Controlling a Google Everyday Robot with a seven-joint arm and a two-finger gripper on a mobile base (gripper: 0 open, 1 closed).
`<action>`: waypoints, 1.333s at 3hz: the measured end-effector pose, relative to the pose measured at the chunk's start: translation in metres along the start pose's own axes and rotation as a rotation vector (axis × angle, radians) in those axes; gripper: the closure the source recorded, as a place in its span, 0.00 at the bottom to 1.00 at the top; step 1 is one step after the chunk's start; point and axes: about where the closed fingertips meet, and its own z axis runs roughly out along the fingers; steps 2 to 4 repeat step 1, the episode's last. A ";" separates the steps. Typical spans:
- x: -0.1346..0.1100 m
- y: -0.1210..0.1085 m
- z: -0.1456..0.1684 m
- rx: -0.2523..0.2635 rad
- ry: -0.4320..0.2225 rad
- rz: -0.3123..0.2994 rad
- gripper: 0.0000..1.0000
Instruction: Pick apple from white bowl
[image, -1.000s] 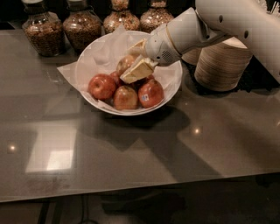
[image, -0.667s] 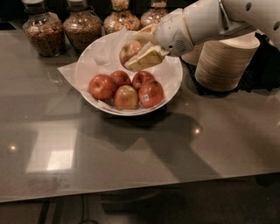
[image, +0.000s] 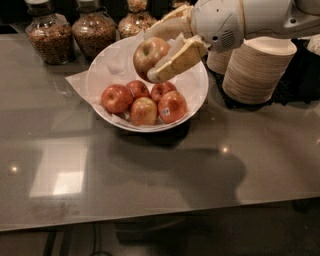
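My gripper (image: 156, 50) is shut on the apple (image: 149, 55), an orange-red one with a pale yellow-green patch, and holds it in the air above the back of the white bowl (image: 197, 95). One beige finger (image: 175, 62) runs under the apple's right side, the other lies behind its top. The wide white bowl, lined with crumpled white paper, stands on the grey table and still holds several apples, one with a white sticker (image: 172, 106). The white arm reaches in from the upper right.
A tall stack of beige disposable bowls (image: 257, 70) stands right of the white bowl. Glass jars of grain (image: 46, 35) (image: 95, 31) line the table's back edge. The table's front edge (image: 150, 215) runs along the bottom.
The gripper has risen out of the bowl with the apple in it, lifting it up and slightly toward the front. The other apples stay in the bowl.
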 end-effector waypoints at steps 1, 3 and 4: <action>0.000 0.000 0.000 0.000 0.000 0.000 1.00; 0.000 0.000 0.000 0.000 0.000 0.000 1.00; 0.000 0.000 0.000 0.000 0.000 0.000 1.00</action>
